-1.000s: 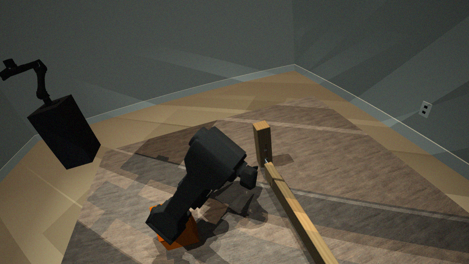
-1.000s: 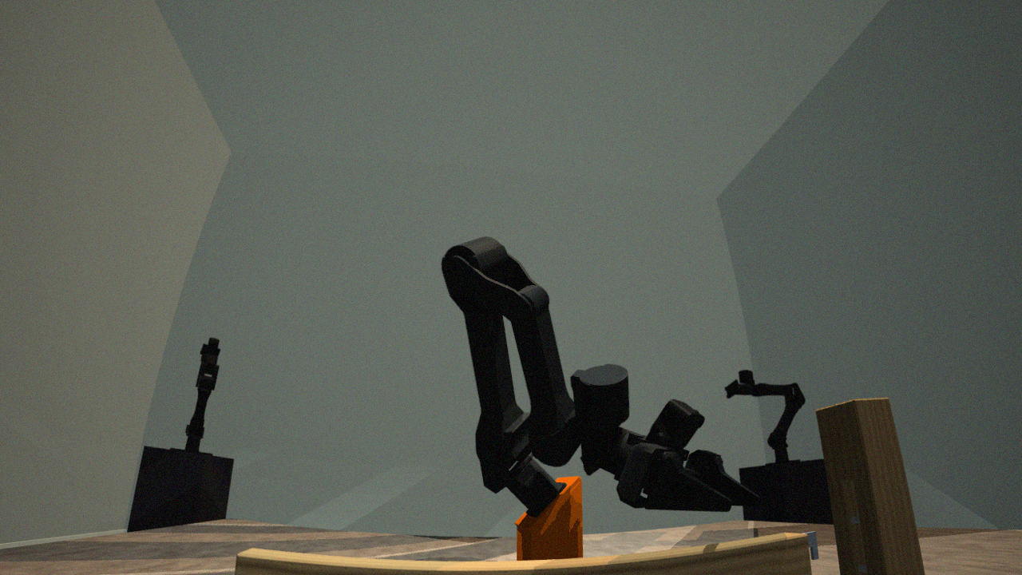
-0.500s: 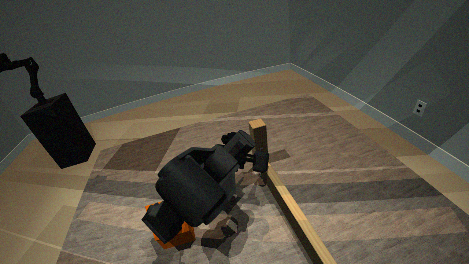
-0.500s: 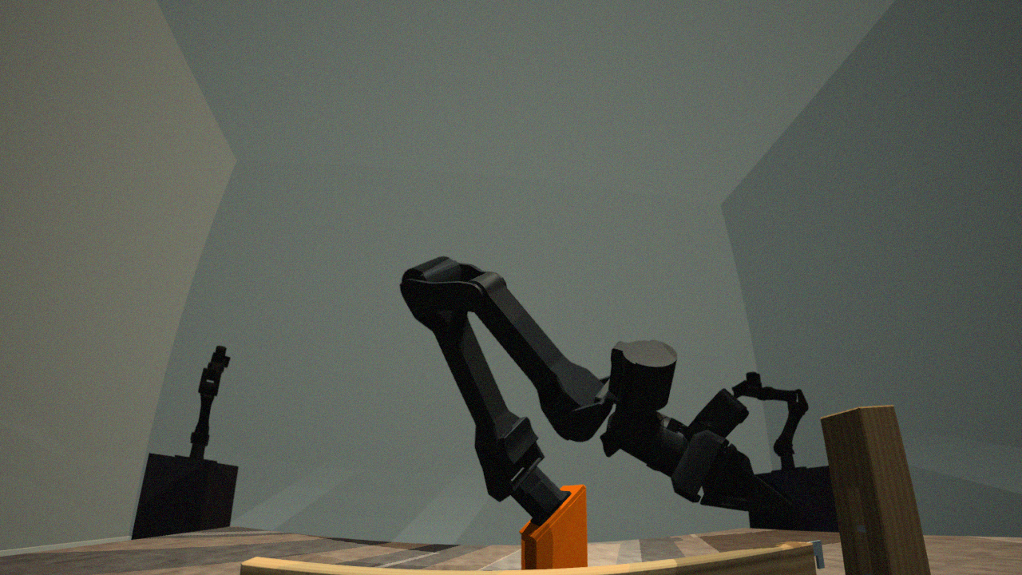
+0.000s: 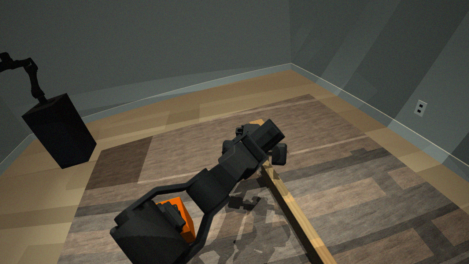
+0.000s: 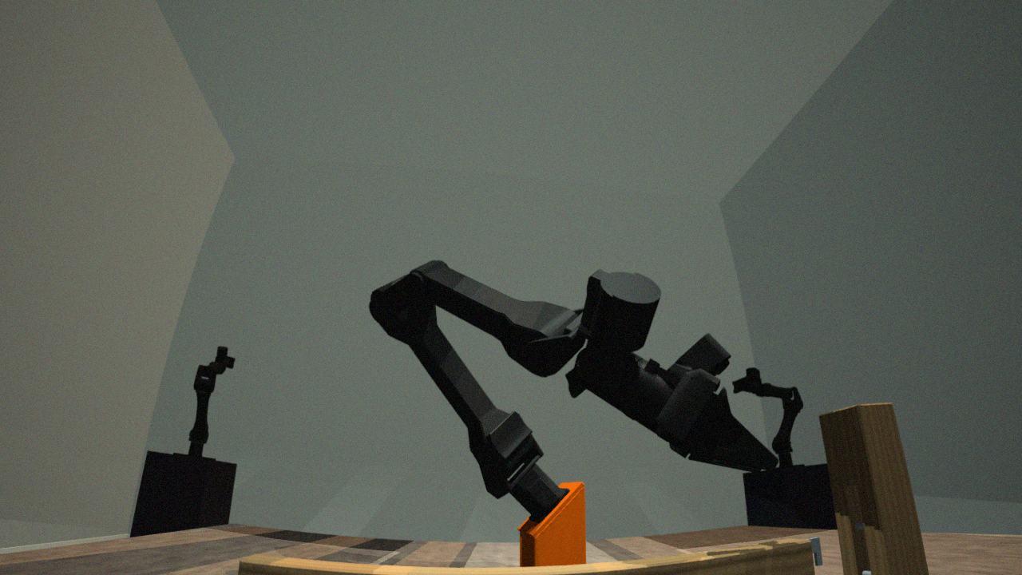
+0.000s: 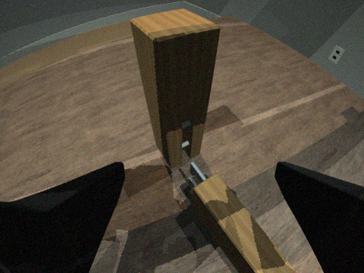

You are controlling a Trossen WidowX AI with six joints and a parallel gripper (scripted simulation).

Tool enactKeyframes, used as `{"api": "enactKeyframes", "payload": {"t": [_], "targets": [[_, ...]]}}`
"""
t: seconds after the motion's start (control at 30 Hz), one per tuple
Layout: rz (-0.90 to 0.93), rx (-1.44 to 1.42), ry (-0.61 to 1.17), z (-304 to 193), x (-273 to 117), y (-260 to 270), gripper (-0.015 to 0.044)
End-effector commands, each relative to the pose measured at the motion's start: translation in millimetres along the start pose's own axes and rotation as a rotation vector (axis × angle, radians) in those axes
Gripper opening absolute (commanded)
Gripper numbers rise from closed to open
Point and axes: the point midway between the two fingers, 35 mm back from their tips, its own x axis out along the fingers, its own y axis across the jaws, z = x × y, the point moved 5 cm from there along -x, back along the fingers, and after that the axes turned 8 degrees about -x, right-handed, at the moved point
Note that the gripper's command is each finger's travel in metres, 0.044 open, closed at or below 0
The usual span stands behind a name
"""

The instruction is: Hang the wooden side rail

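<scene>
The wooden rail [image 5: 295,210] [image 6: 750,559] [image 7: 243,224] lies on the rug, its near end just short of the upright post [image 5: 257,121] [image 6: 868,472] [image 7: 182,76]. Its upper steel hook [image 7: 198,171] points at the slot; a gap shows between them. The lower hook is mostly shaded. A bright pin [image 7: 185,145] shows in the slot. My gripper [image 6: 770,465] [image 7: 202,171] is open and empty, above the rail's hook end, fingers to either side of it in the wrist view. In the top view the arm hides the hooks and most of the post.
My arm rises from an orange base [image 5: 186,220] [image 6: 564,533] beside the rail. The patterned rug [image 5: 344,193] [image 7: 76,98] lies under rail and post. Other arms stand on black blocks [image 5: 60,131] [image 6: 184,493] [image 6: 786,497] farther off. Walls stand beyond.
</scene>
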Motion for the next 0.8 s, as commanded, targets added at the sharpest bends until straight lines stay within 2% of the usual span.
{"api": "enactKeyframes", "payload": {"t": [0.0, 0.6, 0.77], "targets": [[0.013, -0.006, -0.004, 1.0, -9.1, -6.8, 0.0440], [0.015, 0.006, 0.000, 1.1, -8.9, -7.1, 0.0440], [0.039, 0.316, 0.108, 2.8, -4.8, -13.4, 0.0440]]}}
